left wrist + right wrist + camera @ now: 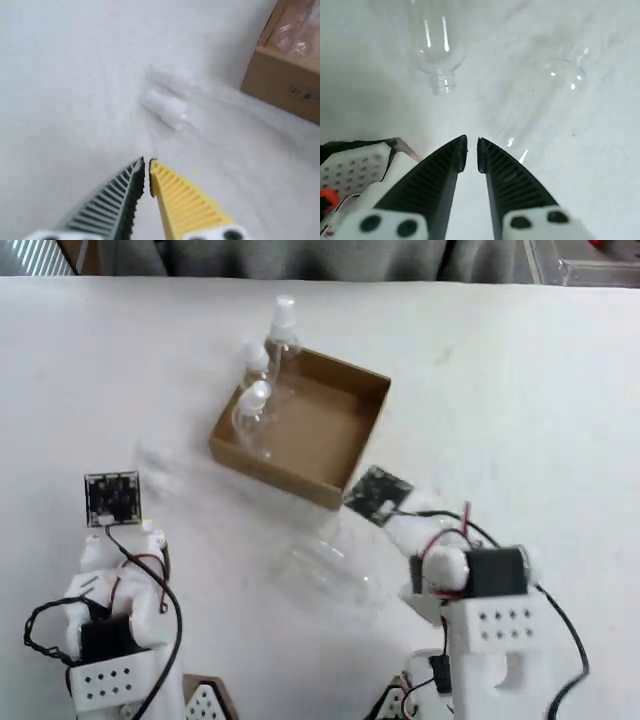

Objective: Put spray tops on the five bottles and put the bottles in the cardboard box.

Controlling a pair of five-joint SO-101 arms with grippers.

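The cardboard box stands mid-table, open side up. Three clear bottles with white spray tops stand in its far left corner. Two bare clear bottles lie on the table in front of the box. One of them points its threaded neck toward my right gripper, which is shut and empty just short of it; the other bottle lies beside. Two loose white spray tops lie ahead of my left gripper, shut and empty. The box's side shows beyond them.
The left arm sits at the table's near left, the right arm at the near right. Open white tabletop stretches to the right of the box and behind it.
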